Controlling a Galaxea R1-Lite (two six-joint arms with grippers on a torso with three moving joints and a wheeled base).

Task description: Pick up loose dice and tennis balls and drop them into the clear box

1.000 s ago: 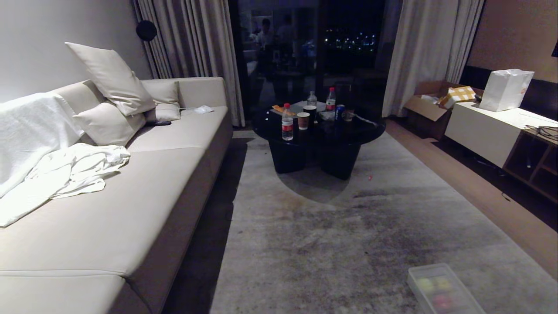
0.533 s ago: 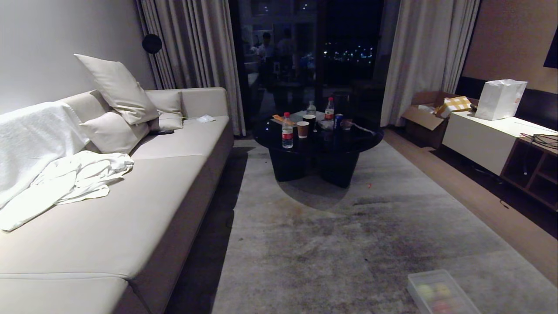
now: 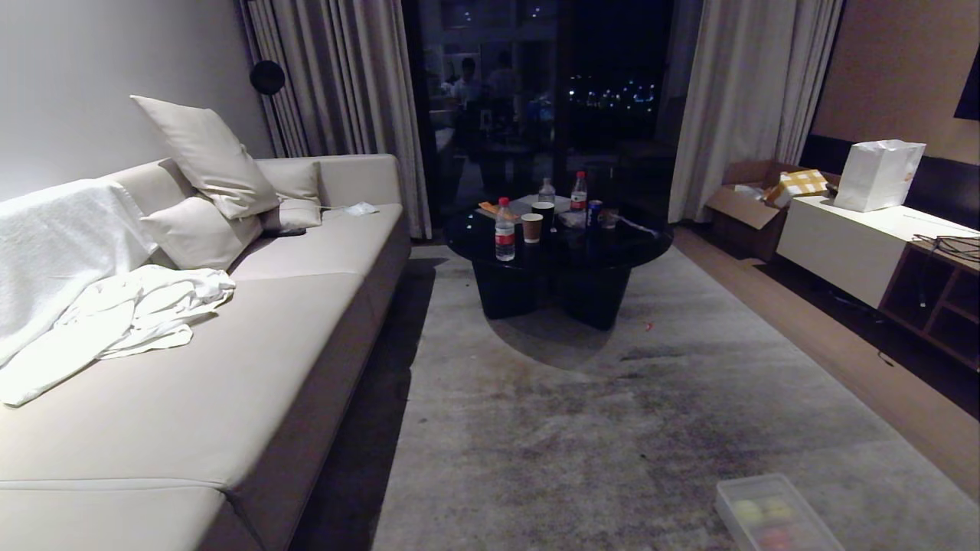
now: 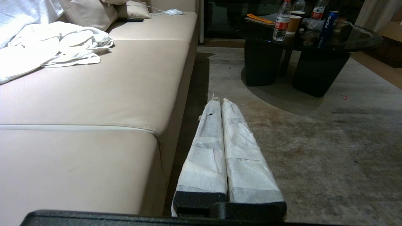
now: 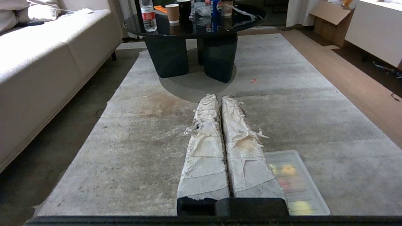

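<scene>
The clear box (image 3: 773,511) lies on the grey carpet at the lower right of the head view, and beside my right gripper (image 5: 219,96) in the right wrist view as the clear box (image 5: 309,188). Blurred yellow, red and yellow-green shapes show through its ribbed top. Which of them are dice and which are tennis balls I cannot tell. No loose dice or tennis balls show on the carpet. My right gripper hangs shut and empty above the carpet. My left gripper (image 4: 219,101) is shut and empty too, beside the sofa's front edge. Neither arm shows in the head view.
A long beige sofa (image 3: 230,367) with cushions and white cloth runs along the left. A black round coffee table (image 3: 651,229) with bottles and cups stands ahead. A low white cabinet (image 3: 842,237) and an open cardboard box (image 3: 746,203) stand at the right.
The whole head view has shifted a little downward in the picture, so the camera moved up. Nothing in the room has moved.
</scene>
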